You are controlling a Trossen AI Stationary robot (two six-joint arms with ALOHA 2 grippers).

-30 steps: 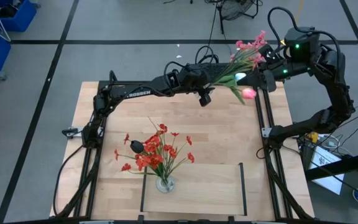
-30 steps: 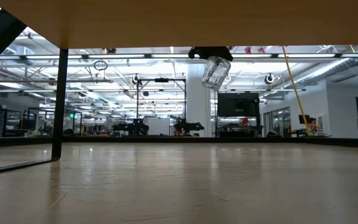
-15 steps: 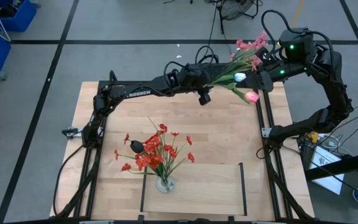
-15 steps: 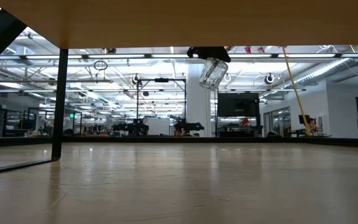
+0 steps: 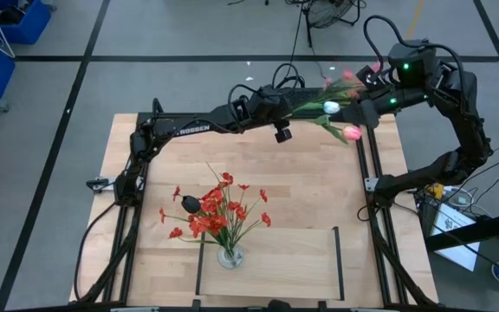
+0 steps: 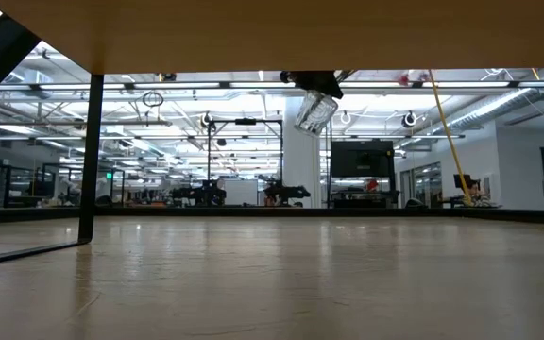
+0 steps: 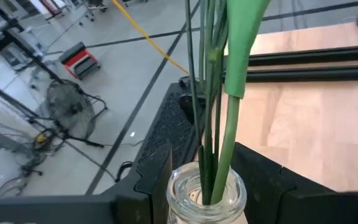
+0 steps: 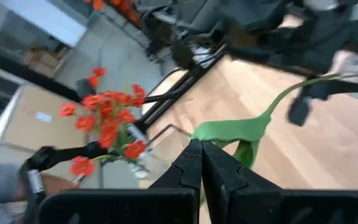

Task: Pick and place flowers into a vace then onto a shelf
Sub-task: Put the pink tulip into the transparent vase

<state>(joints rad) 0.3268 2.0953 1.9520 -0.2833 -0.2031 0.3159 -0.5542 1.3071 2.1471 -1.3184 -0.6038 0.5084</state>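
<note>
The left gripper (image 7: 207,186) is gripping a clear glass vase (image 7: 205,198) by the neck, holding it in the air over the far side of the table (image 5: 319,186). Green stems (image 7: 211,93) are rising out of the vase mouth between its fingers, and the pink and white flowers (image 5: 336,108) are leaning away toward the right gripper (image 8: 200,163). That one is hanging just beyond the blossoms, fingers pressed together on a green leaf (image 8: 235,130) at its tips. Well behind, a second vase (image 5: 230,256) of red flowers (image 5: 215,208) is standing at the near-side shelf (image 5: 271,260).
</note>
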